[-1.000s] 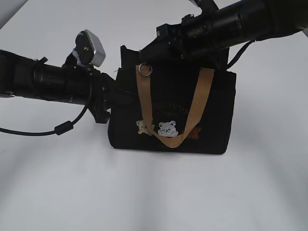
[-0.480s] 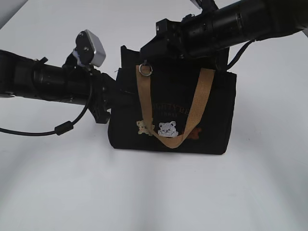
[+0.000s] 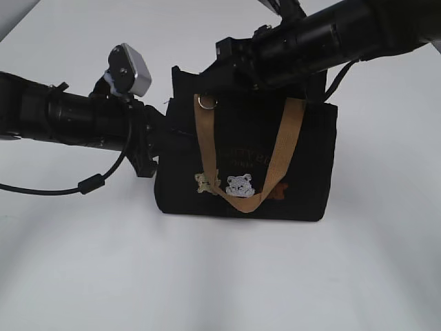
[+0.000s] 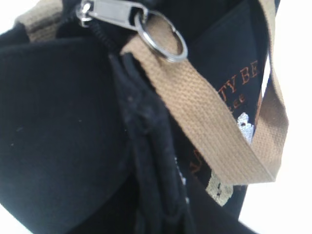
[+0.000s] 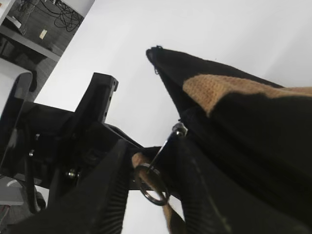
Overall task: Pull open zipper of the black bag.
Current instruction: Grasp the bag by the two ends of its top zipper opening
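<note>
1. Since the earlier frame the right arm (image 3: 324, 38) has moved a bit sideways; the ring has shifted slightly with it. The left arm (image 3: 69, 114) and the bag haven't moved.
2. The black bag (image 3: 310, 158) stands upright on the white table (image 3: 220, 276), mid-scene, front panel with bear patches (image 3: 240, 185) facing the exterior camera.
3. Left gripper (image 3: 162, 134): narrow, pressed into the bag's left end. It looks clamped on the fabric as an anchor, but its fingers aren't visible in the wrist view, so I can't confirm the hold.
4. Right gripper (image 5: 148, 180): jaws part-open, straddling the silver pull tab (image 5: 165, 146) and ring (image 5: 150, 185). The tab sits in the gap; no firm pinch visible.
5. The zipper (image 4: 114, 10) slider sits at the top left corner of the bag; the track looks mostly shut.
6. Step in hand, my read: close on the tab itself, not the ring, then pull along the track toward the bag's far end while the left end stays braced.
7. In the way: the tan strap (image 4: 195, 117) lies directly under the ring and could get pinched along with it. The ring swings free and could slip.
</note>
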Robot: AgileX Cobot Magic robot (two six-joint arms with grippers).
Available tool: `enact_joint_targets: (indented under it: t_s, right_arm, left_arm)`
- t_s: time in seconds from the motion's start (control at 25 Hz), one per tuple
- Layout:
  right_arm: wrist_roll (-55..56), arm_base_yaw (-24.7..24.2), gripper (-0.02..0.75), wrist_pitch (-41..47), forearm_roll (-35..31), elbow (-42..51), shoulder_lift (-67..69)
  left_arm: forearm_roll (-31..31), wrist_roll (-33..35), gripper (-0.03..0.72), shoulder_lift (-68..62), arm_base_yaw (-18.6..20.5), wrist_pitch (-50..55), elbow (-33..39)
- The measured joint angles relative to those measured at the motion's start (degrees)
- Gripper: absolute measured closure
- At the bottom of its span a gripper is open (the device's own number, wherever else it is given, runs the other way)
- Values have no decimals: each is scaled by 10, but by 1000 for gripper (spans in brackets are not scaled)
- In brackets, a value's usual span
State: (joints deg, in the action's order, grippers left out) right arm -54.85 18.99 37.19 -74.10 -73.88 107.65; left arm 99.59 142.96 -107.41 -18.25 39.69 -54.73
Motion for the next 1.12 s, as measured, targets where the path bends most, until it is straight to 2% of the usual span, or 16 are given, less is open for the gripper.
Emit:
enact_joint_targets:
  t_s: [0.28, 0.48, 0.6, 0.88, 1.12]
  right_arm:
    - [-1, 21, 479, -40, 13, -1, 0]
    - [5, 21, 650, -42, 14, -1, 0]
    - [17, 21, 720, -43, 14, -1, 0]
    - [48, 5, 737, -29, 13, -1, -1]
    - [63, -41, 738, 26, 15, -1, -12]
  left_arm:
    - [-1, 0, 622, 0, 0, -4, 0]
    - [-1, 0, 622, 0, 0, -4, 0]
    - [-1, 0, 622, 0, 0, -4, 0]
    - [-1, 0, 622, 0, -1, -6, 0]
    - [-1, 0, 622, 0, -1, -3, -1]
